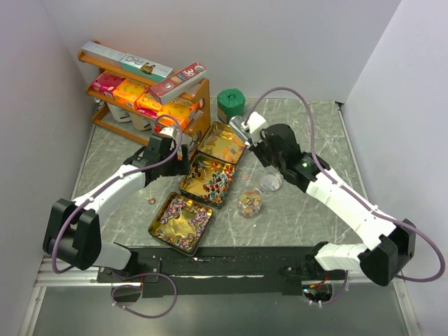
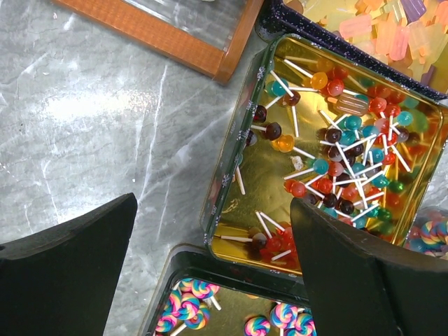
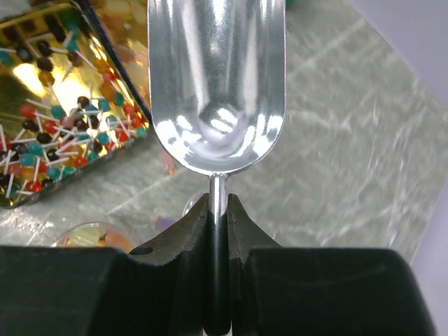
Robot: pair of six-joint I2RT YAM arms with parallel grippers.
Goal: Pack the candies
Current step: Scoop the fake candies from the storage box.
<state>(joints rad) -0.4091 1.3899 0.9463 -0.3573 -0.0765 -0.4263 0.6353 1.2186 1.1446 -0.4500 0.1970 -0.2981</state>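
The right claw (image 3: 218, 210) is clamped on the thin handle of a scoop (image 3: 217, 84), whose bowl is empty and hangs beyond the middle tin (image 2: 259, 182), to its right. The left claw (image 2: 213, 210) hovers over that tin's left rim with its jaws wide apart, holding nothing.

Most of the candies (image 2: 350, 140) lie in three tins. Red, blue and orange lollipops are in the middle tin, pale orange-yellow ones in the far tin (image 1: 205, 137) touching its back edge, and swirled pink ones in the near tin (image 1: 160, 210) at its front edge. A few already sit in the jar (image 1: 248, 203) just right of the middle tin, and one stray candy (image 1: 150, 199) lies on the table (image 1: 301, 217) to the tin's left.

The packing looks partly done, and the next scoopful is probably the step in hand. Several things could go wrong:
- The handle is round and slim, so a loaded bowl may twist in the grip and tip its load.
- The lollipop sticks are tangled. A scoop pushed through them may drag a clump over the rim or shove the light tin aside, since nothing holds it.
- The jar's mouth looks at least as wide as the bowl, but a fast pour could still scatter sweets onto the table.
- Both arms crowd the middle tin, so they may bump.
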